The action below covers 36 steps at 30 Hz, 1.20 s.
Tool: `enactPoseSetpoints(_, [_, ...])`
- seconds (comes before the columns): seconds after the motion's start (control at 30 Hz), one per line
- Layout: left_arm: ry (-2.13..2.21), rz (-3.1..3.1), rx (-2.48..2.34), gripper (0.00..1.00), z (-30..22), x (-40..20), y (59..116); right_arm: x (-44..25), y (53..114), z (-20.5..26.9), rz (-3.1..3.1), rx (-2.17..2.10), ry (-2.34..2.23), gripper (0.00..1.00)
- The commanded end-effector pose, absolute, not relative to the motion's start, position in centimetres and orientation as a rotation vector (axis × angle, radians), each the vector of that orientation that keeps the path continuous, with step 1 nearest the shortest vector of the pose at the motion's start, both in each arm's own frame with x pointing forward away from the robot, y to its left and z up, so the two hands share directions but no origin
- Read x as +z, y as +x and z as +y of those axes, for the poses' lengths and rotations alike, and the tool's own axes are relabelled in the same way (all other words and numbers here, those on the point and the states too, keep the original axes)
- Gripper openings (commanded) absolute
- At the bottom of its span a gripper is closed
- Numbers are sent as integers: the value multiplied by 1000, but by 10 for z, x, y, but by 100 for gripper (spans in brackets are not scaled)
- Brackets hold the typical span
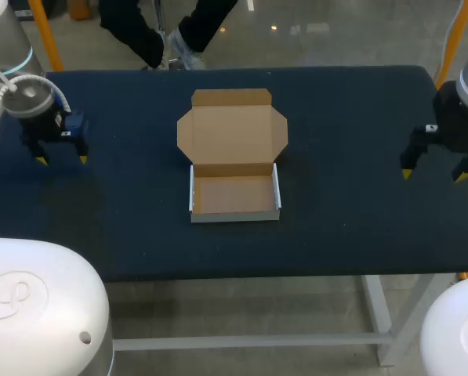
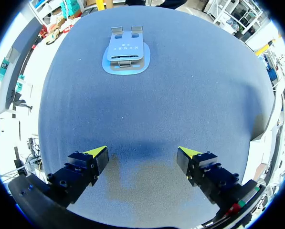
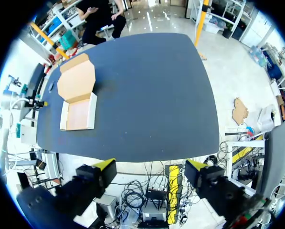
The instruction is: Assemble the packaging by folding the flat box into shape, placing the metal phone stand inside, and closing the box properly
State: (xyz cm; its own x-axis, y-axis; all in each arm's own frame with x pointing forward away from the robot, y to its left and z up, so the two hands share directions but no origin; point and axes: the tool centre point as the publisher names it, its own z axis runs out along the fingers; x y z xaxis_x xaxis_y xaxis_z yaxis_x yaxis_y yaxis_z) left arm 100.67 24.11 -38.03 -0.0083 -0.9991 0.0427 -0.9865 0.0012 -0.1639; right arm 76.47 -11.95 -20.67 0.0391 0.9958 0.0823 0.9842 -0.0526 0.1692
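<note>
My head camera sits high behind the arms, well back, and looks down on the whole table (image 1: 335, 235), near edge toward me. The left wrist camera hangs close over the table's left end. It faces down past the left gripper (image 2: 142, 151) toward the phone stand (image 2: 125, 55) ahead. The right wrist camera rides higher at the right end and looks across past the right gripper (image 3: 149, 164) to the far left edge. It shares the box (image 3: 77, 98) and the tabletop with the head view.

Box (image 1: 234, 197) centred on table (image 1: 351, 227), lid (image 1: 232, 129) lying open
</note>
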Motion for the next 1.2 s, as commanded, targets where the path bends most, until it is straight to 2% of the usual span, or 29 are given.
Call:
enactPoseSetpoints(0.03, [-2159, 2165, -212, 100, 242, -387, 1018, -204, 764, -120, 2118, 266, 2218, 100])
enactPoseSetpoints(1.2, [-2167, 2230, -177, 100, 259, -398, 1057, -204, 764, -120, 2118, 266, 2218, 100])
